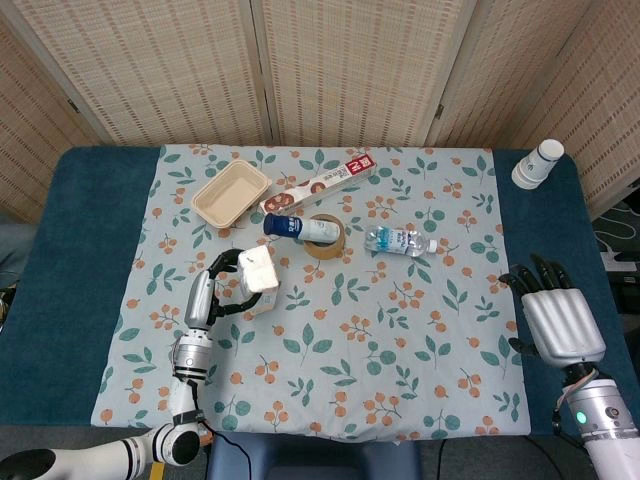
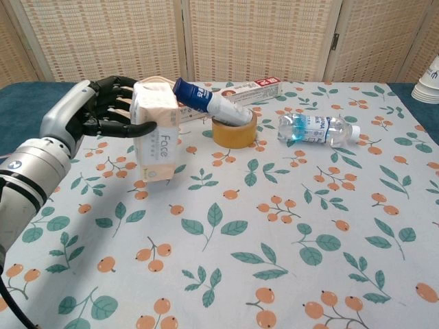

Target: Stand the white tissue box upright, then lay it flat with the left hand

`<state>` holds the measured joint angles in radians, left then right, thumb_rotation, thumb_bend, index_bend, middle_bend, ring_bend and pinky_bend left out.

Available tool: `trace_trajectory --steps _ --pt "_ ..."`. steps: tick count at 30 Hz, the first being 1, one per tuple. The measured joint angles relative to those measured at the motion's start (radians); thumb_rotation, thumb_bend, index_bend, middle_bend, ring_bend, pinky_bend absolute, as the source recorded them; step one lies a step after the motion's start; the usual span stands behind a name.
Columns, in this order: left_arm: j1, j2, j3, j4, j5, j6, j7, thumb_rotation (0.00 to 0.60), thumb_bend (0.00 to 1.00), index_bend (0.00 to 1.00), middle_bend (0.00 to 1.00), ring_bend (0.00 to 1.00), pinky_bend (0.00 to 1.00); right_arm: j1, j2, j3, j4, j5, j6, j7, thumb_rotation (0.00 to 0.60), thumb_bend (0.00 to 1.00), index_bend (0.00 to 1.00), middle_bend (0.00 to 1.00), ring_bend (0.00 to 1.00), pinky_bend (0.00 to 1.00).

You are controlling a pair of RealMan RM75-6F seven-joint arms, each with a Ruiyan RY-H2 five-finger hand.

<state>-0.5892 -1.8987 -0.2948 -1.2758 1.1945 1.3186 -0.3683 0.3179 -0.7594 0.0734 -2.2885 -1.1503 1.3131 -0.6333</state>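
Note:
The white tissue box (image 2: 156, 133) (image 1: 258, 278) is held upright on end just above the floral cloth, left of centre, with "Face" printed down its side. My left hand (image 2: 103, 113) (image 1: 222, 285) grips it from the left, dark fingers wrapped over its upper part and the thumb across its front. My right hand (image 1: 560, 322) hovers open at the table's right edge, fingers spread, holding nothing; it does not show in the chest view.
Just behind the box a blue-capped tube (image 2: 209, 103) leans in a tape roll (image 2: 234, 130). A water bottle (image 2: 317, 128) lies to the right, a long red-and-white carton (image 2: 250, 89) behind. A beige tray (image 1: 230, 193) sits back left, paper cups (image 1: 537, 164) back right.

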Motion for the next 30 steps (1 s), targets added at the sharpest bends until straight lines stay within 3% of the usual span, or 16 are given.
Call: trace_trajectory --steps 16,19,22,25,30 --pt "0.041 -0.071 0.024 0.138 0.034 -0.043 -0.079 0.6 0.22 0.29 0.37 0.24 0.32 0.01 -0.017 -0.008 0.005 0.017 -0.006 -0.015 0.6 0.07 0.25 0.15 0.0 0.11" --pt "0.048 -0.073 0.027 0.147 0.04 -0.053 -0.088 0.6 0.19 0.17 0.29 0.2 0.31 0.012 -0.017 -0.009 0.007 0.018 -0.009 -0.013 0.6 0.07 0.25 0.15 0.0 0.11" --pt "0.05 -0.066 0.031 0.147 0.057 -0.057 -0.111 0.6 0.16 0.02 0.13 0.13 0.29 0.013 -0.017 -0.009 0.006 0.017 -0.007 -0.012 0.6 0.07 0.25 0.15 0.0 0.11" --pt "0.052 -0.053 0.034 0.147 0.083 -0.061 -0.141 0.6 0.15 0.0 0.02 0.07 0.27 0.012 -0.016 -0.01 0.005 0.014 -0.005 -0.012 0.6 0.07 0.25 0.15 0.0 0.11" --pt "0.054 -0.027 0.037 0.135 0.104 -0.07 -0.145 0.6 0.14 0.0 0.0 0.02 0.22 0.012 -0.014 -0.012 0.003 0.012 -0.003 -0.01 0.6 0.07 0.25 0.15 0.0 0.11"
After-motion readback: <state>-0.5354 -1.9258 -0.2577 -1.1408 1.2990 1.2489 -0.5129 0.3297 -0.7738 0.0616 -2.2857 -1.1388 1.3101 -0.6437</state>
